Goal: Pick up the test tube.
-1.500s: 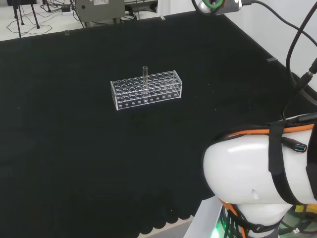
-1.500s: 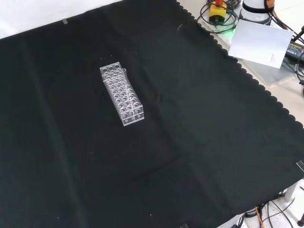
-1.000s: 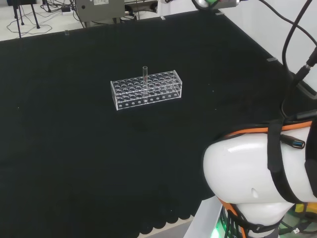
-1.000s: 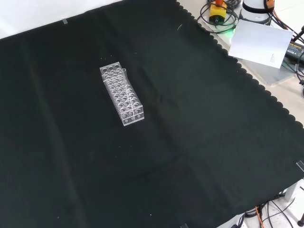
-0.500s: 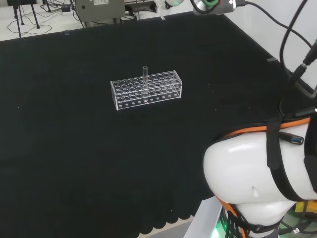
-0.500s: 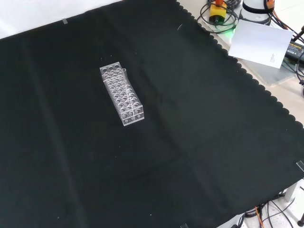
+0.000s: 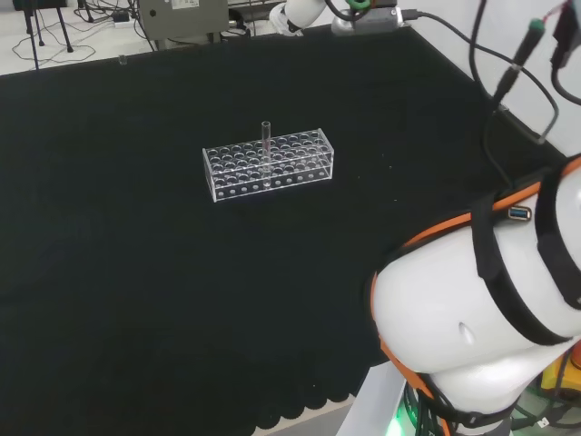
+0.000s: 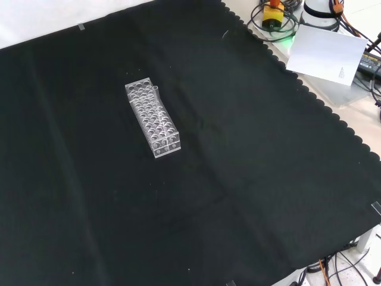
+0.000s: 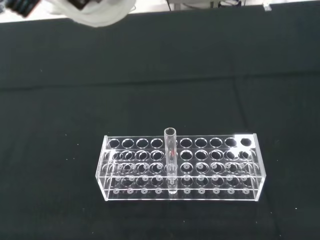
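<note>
A clear test tube [image 7: 266, 145] stands upright in a clear plastic rack [image 7: 269, 163] with many holes, in the middle of the black cloth. In the front view the rack [image 8: 152, 118] lies lengthwise, with the tube [image 8: 155, 90] near its middle. The wrist view looks down on the rack [image 9: 180, 167] from some way off, and the tube [image 9: 170, 160] rises from a hole near its middle. A blurred white part of the hand [image 9: 95, 11] shows there, well apart from the tube. Nothing touches the tube or the rack.
The arm's big white link [image 7: 472, 336] with black and orange straps stands at the head view's right. Beyond the cloth's scalloped edge in the front view lie a white sheet [image 8: 327, 50], a yellow and red button box [image 8: 272, 13] and cables.
In the head view the arm's white link has swung up and tilted. The part with the green ring at the top edge has slid left. Rack and tube have not moved.
</note>
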Motion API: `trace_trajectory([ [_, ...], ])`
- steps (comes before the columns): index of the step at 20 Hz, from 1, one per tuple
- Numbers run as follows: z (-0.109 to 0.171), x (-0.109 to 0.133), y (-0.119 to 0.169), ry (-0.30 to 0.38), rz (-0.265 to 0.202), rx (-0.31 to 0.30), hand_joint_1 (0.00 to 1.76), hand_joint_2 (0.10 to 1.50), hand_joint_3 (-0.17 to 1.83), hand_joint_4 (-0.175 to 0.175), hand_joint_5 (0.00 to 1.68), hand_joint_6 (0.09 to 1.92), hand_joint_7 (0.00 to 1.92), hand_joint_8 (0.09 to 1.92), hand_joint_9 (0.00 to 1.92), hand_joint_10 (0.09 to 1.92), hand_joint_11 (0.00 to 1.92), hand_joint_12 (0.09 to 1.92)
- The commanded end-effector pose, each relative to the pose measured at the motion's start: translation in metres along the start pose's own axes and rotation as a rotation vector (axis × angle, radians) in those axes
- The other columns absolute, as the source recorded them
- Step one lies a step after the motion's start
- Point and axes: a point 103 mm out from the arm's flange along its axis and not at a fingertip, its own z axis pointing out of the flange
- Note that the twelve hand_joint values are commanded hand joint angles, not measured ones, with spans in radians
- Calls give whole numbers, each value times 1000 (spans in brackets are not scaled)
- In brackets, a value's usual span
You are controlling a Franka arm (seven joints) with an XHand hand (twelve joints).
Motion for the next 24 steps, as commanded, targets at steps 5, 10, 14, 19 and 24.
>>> trace_trajectory([
  [5, 20, 2, 62, -38, -28, 63, 835, 680, 639, -145, 375, 430, 541, 890, 529, 877, 240, 1449],
  [10, 34, 1, 83, -45, -31, 113, 840, 678, 643, -145, 362, 462, 541, 894, 531, 880, 242, 1448],
  [14, 50, 1, 99, -54, -37, 162, 844, 676, 643, -145, 359, 470, 542, 895, 531, 881, 241, 1448],
  [19, 73, 1, 116, -61, -41, 227, 848, 674, 645, -145, 355, 480, 542, 897, 532, 882, 240, 1449],
  [24, 92, 2, 130, -58, -44, 272, 852, 673, 648, -147, 353, 489, 544, 898, 533, 883, 240, 1449],
])
